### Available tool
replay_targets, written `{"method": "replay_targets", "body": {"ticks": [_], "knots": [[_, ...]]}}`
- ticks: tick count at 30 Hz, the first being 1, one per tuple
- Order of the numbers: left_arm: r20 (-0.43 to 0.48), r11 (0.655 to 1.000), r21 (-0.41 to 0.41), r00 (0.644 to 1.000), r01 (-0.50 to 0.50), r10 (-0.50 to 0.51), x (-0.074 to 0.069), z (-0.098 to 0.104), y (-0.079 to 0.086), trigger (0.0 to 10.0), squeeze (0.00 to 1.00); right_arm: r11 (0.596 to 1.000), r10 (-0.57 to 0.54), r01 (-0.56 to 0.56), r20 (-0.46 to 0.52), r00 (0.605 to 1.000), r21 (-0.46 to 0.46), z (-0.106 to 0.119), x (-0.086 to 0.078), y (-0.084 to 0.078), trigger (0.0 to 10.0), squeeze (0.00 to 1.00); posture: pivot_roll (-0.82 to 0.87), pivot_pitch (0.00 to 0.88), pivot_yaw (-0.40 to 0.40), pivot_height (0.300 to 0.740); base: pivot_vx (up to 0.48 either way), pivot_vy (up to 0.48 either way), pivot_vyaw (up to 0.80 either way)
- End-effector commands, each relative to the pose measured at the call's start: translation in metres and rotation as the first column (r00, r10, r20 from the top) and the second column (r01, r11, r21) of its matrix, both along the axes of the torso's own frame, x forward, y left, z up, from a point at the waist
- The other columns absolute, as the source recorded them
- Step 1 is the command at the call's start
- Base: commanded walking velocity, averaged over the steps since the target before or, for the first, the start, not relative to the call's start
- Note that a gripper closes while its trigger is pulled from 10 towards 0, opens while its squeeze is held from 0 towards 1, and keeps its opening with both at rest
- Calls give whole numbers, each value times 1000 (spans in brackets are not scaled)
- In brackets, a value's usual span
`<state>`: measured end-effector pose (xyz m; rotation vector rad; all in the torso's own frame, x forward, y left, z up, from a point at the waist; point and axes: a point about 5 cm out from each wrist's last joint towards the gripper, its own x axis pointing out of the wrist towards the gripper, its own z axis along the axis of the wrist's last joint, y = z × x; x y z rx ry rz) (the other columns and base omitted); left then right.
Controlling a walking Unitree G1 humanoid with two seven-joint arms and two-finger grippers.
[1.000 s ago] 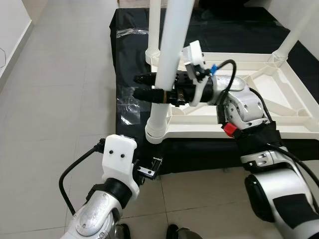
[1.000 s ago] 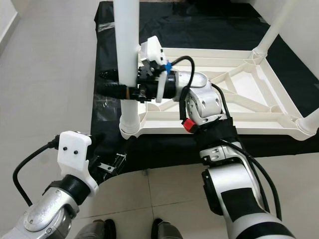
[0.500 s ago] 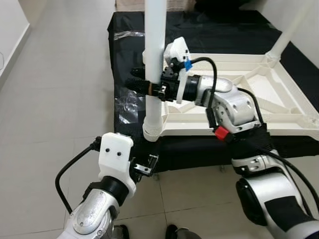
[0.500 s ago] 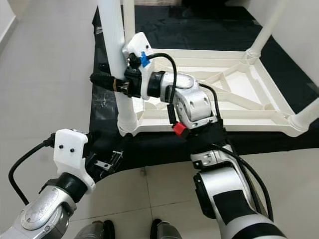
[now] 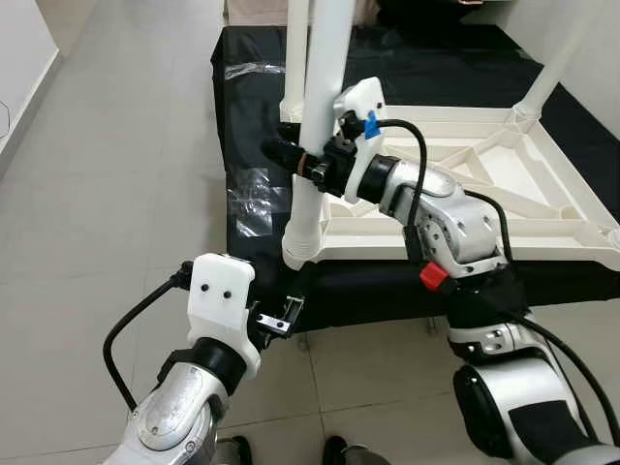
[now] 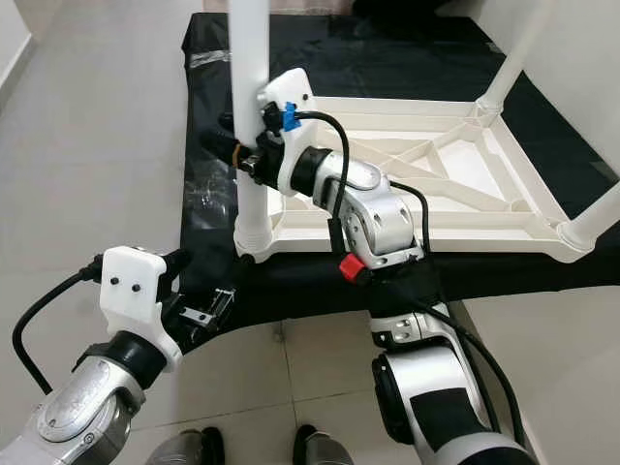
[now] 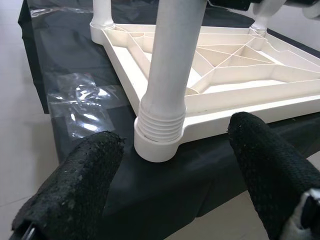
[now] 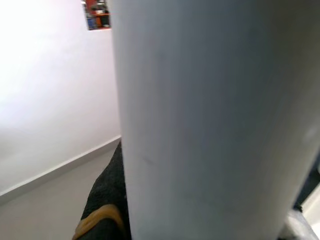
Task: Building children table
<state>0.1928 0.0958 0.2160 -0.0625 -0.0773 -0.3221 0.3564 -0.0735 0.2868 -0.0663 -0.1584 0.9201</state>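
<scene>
Left eye view | right hand (image 5: pixel 294 161) clenched on white ribbed leg (image 5: pixel 320 116) (upright) | left hand (image 7: pixel 170 165) released

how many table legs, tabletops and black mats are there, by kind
table legs: 4 (near left, far left, far right, near right)
tabletop, upside down: 1
black mat: 1
total: 6
The right gripper is shut on the near left leg; the left gripper is open.

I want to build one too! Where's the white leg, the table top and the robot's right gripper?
white leg (image 5: pixel 308 208), left eye view, lower shaft.
table top (image 5: pixel 465 250), left eye view, near rim.
right gripper (image 5: pixel 294 160), left eye view, between fingertips.
</scene>
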Motion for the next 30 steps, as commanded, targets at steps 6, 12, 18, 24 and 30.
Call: {"method": "replay_targets", "body": {"ticks": [6, 12, 18, 24, 30], "knots": [[-9, 1000, 7, 1000, 1, -1, 2, -2, 0, 10000, 0, 972, -234, 224, -163, 959, -77, -45, 9, -14, 10000, 0, 135, 251, -81, 740, 0, 0, 0], [-8, 1000, 8, 1000, 0, 0, 2, -3, 1, 10000, 0, 965, -259, 250, -152, 954, -78, -48, 5, -12, 10000, 0, 134, 254, -79, 740, 0, 0, 0], [-8, 1000, 6, 1000, -2, 2, 2, -2, 2, 10000, 0, 919, -393, 389, -145, 908, -56, -49, 4, -14, 10000, 0, 135, 254, -83, 740, 0, 0, 0], [-8, 1000, 6, 1000, -2, 2, 2, -2, 1, 10000, 0, 890, -454, 454, -160, 876, -41, -51, 6, -14, 10000, 0, 136, 253, -82, 740, 0, 0, 0], [-6, 1000, 8, 1000, -1, 1, 2, -2, 1, 10000, 0, 771, -630, 636, -170, 758, -23, -55, 8, -23, 10000, 0, 136, 248, -83, 740, 0, 0, 0]]}}
